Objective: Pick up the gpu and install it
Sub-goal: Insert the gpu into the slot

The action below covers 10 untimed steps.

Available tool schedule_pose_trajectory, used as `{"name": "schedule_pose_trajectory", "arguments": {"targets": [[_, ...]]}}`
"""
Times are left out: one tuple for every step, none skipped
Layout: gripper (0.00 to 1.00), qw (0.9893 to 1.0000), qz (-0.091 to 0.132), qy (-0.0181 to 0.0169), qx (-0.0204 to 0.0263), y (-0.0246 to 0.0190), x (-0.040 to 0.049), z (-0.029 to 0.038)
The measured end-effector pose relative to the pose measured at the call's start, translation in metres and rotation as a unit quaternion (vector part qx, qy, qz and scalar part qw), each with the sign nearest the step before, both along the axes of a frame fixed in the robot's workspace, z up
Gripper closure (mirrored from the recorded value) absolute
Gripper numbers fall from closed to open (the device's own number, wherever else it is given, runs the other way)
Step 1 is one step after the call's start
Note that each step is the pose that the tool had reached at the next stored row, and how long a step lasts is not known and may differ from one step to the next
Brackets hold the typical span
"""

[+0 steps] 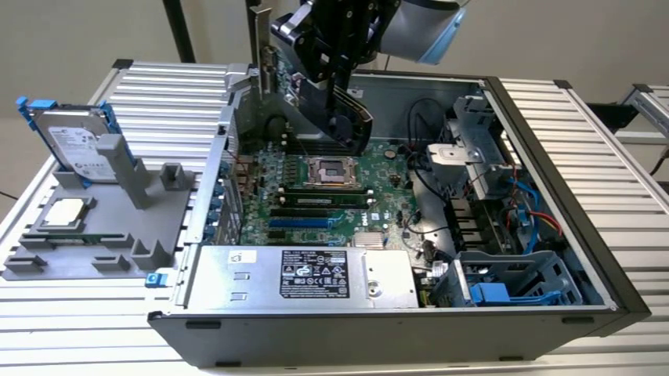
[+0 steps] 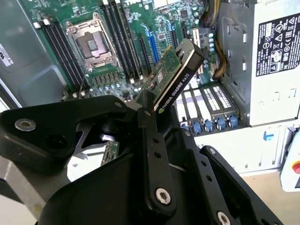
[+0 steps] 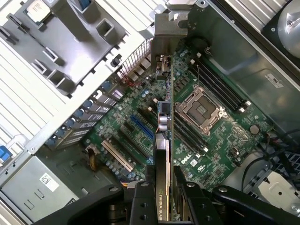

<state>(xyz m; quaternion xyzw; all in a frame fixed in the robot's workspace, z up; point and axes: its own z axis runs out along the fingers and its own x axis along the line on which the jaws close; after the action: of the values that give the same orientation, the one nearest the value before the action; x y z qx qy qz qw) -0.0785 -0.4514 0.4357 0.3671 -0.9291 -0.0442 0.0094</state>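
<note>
The gpu (image 1: 350,117) hangs tilted above the open computer case (image 1: 544,196), over the motherboard (image 1: 313,204). Its silver end bracket (image 1: 257,43) points toward the exterior view's left and its black cooler faces that view's right. My gripper (image 1: 340,86) is shut on the card from above. In the second wrist view the gpu (image 2: 176,77) sticks out beyond a black finger (image 2: 152,140), green board on one face and black cooler on the other. In the first wrist view the gpu (image 3: 162,140) is seen edge-on between my gripper's (image 3: 164,192) fingers, above the expansion slots (image 3: 138,129).
A grey fixture (image 1: 105,235) on the exterior view's left holds a silver hard drive with blue rails (image 1: 75,145) and a square CPU chip (image 1: 63,213). Inside the case are the CPU socket (image 1: 329,168), the power supply (image 1: 303,278), cables (image 1: 522,215) and a drive cage (image 1: 512,286).
</note>
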Motion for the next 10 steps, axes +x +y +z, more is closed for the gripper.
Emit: {"name": "schedule_pose_trajectory", "arguments": {"targets": [[1.0,1.0,0.001,0.0,0.0,0.0,0.0,0.0],[1.0,1.0,0.002,0.0,0.0,0.0,0.0001,0.0],[1.0,1.0,0.002,0.0,0.0,0.0,0.0001,0.0001],[1.0,1.0,0.003,0.0,0.0,0.0,0.0001,0.0],[1.0,1.0,0.004,0.0,0.0,0.0,0.0001,0.0],[1.0,1.0,0.005,0.0,0.0,0.0,0.0002,0.0],[1.0,1.0,0.006,0.0,0.0,0.0,0.0002,0.0001],[1.0,1.0,0.007,0.0,0.0,0.0,0.0002,0.0001],[1.0,1.0,0.008,0.0,0.0,0.0,0.0002,0.0001],[1.0,1.0,0.009,0.0,0.0,0.0,0.0002,0.0002]]}}
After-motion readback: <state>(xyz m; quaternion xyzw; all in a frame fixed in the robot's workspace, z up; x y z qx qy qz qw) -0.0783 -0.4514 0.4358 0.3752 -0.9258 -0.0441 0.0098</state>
